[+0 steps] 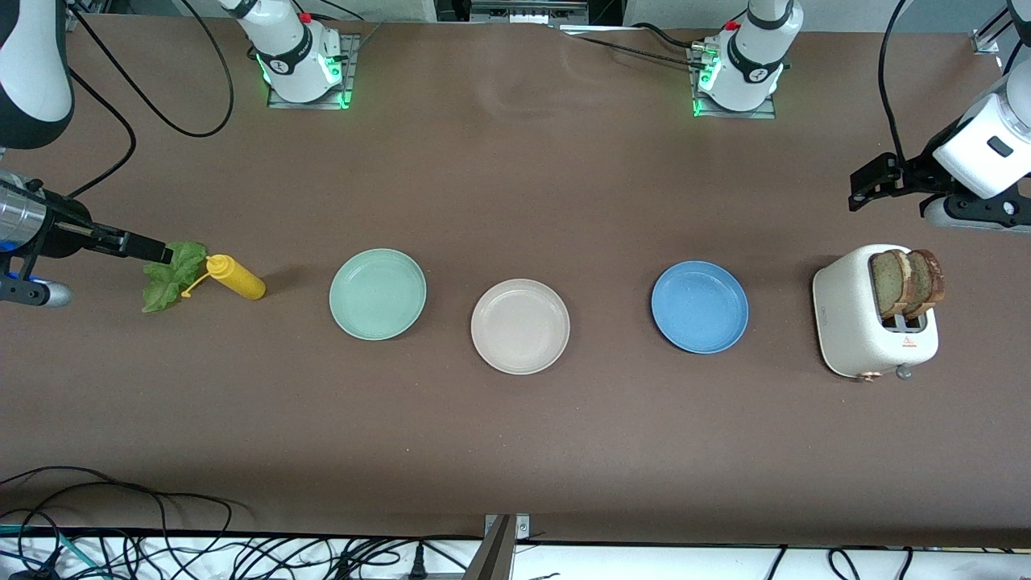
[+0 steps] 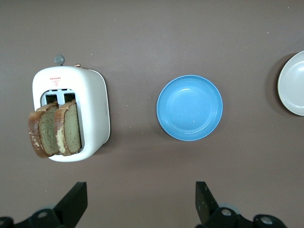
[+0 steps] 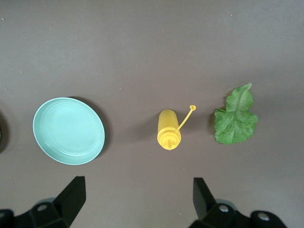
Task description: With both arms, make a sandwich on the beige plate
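The beige plate [image 1: 519, 326] lies bare at the table's middle; its edge shows in the left wrist view [image 2: 294, 83]. Two brown-crusted bread slices [image 1: 906, 282] [image 2: 54, 128] stand up out of a white toaster [image 1: 874, 330] [image 2: 92, 111] at the left arm's end. A green lettuce leaf [image 1: 171, 275] [image 3: 236, 118] lies flat at the right arm's end. My left gripper [image 1: 868, 184] [image 2: 141, 204] hangs open and holds nothing over bare table by the toaster. My right gripper [image 1: 153, 250] [image 3: 139, 202] hangs open and holds nothing over the table by the lettuce.
A yellow squeeze bottle [image 1: 235, 276] [image 3: 168, 130] stands upright beside the lettuce. A mint-green plate [image 1: 377, 293] [image 3: 69, 130] and a blue plate [image 1: 699, 306] [image 2: 190, 108] flank the beige one. Cables run along the table's front edge.
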